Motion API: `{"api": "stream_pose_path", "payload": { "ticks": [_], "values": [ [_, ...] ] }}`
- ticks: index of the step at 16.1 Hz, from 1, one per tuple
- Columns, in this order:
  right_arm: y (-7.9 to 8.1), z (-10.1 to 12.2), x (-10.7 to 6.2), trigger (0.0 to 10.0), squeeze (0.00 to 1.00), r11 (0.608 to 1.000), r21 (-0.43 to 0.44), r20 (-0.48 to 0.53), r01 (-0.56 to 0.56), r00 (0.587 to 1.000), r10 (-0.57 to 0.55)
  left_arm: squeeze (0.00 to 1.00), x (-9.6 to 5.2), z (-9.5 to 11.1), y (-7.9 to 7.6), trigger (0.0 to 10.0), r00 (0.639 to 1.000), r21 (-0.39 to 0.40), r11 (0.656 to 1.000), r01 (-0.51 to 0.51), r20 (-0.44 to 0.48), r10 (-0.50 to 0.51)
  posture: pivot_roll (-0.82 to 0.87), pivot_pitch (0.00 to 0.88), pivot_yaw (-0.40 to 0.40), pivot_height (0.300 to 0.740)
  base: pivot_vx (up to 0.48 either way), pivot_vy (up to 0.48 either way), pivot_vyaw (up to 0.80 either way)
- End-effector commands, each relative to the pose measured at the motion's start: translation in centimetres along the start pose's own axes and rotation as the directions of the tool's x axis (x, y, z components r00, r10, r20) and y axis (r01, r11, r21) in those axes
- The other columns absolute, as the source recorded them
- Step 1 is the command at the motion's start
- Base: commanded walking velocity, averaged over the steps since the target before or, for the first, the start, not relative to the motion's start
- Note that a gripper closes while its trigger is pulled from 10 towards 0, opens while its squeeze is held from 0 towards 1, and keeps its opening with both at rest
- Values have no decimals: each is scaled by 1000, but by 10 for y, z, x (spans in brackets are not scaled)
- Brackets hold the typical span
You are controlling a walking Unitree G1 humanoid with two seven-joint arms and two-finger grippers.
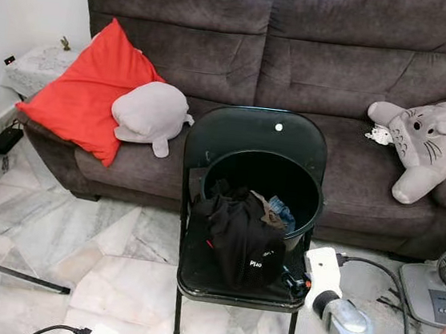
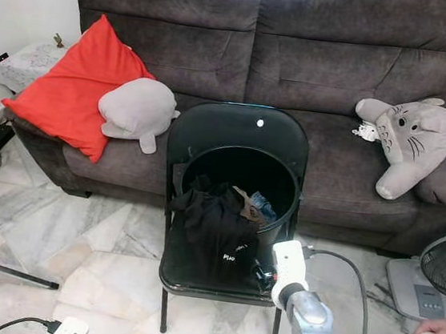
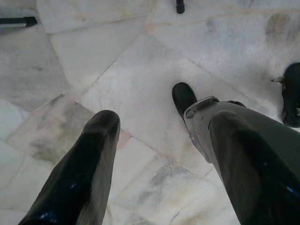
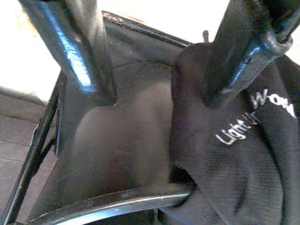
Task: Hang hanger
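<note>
Your workspace is the black folding chair (image 1: pixel 195 273) before the sofa (image 1: pixel 300 55), carrying a black bucket (image 1: pixel 302 216) of laundry with a black garment (image 1: pixel 239 233) spilling onto the seat. No hanger can be identified; it may lie beneath the cloth. The right gripper (image 4: pixel 154 101) is the nearer, jaws spread wide and empty at the seat's front corner, the garment just ahead. The left gripper (image 3: pixel 159 136) hangs open over the floor.
</note>
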State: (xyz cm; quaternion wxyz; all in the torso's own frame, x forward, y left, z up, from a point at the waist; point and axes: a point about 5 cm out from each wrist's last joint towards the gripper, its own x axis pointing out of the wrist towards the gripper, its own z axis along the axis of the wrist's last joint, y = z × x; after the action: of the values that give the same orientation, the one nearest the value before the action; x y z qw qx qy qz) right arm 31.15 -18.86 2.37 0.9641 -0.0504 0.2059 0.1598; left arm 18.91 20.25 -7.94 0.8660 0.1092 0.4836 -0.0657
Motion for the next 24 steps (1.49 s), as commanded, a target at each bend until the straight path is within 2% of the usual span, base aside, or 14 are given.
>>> {"api": "stream_pose_path", "payload": {
  "ticks": [1,6,7,8,9,15,16,17,18,19,21,22,24],
  "values": [
    [4,-2,0,0,0,1000,8,2,-18,1000,18,0,-1,-5,5,10000,1000,9,1000,-7,-21,8,8,50,102,740,0,0,0],
    [-4,11,2,0,0,1000,-22,24,-17,1000,17,0,-1,-5,5,10000,1000,24,1000,-7,-24,8,7,31,104,740,0,0,0],
    [-6,13,2,549,0,999,-31,27,-20,999,21,0,-1,-5,5,10000,1000,29,1000,-6,-26,7,8,27,104,740,0,0,0],
    [-6,14,2,549,0,999,-31,28,-20,999,21,0,-1,-5,5,10000,1000,28,1000,-6,-25,7,8,27,104,740,0,0,0],
    [-6,16,3,10000,0,999,-38,27,-29,999,30,0,-1,-4,5,10000,1000,31,1000,-4,-25,5,10,27,104,740,0,0,0],
    [4,29,10,10000,0,995,-44,57,-92,994,94,0,-1,-2,5,10000,1000,42,999,-2,-22,3,16,38,99,740,0,0,0],
    [6,30,11,10000,0,996,-44,77,-79,994,82,0,-1,-2,5,10000,1000,41,999,-2,-22,3,17,41,93,740,0,0,0],
    [9,33,12,10000,0,1000,-20,131,-22,991,25,0,-1,-3,5,10000,1000,37,999,-4,-22,5,13,46,87,740,0,0,0],
    [20,30,9,10000,0,998,54,237,45,970,-56,0,-1,-5,6,10000,1000,25,1000,-8,-23,8,-12,54,74,740,0,0,0],
    [28,24,3,10000,0,995,80,275,61,958,-81,0,-1,-5,5,10000,1000,23,1000,-7,-24,8,-17,56,73,740,0,0,0],
    [46,5,-15,10000,0,989,83,302,119,943,-139,0,-1,-6,4,10000,1000,27,1000,-1,-26,1,-44,66,68,740,0,0,0],
    [51,-3,-26,10000,0,975,128,298,181,931,-212,0,-1,-6,4,10000,1000,28,1000,2,-26,-1,-53,68,65,740,0,0,0],
    [52,-7,-36,10000,0,959,156,293,238,916,-275,0,-1,-6,3,10000,1000,26,1000,4,-23,-3,-51,67,61,740,0,0,0]
  ]
}}
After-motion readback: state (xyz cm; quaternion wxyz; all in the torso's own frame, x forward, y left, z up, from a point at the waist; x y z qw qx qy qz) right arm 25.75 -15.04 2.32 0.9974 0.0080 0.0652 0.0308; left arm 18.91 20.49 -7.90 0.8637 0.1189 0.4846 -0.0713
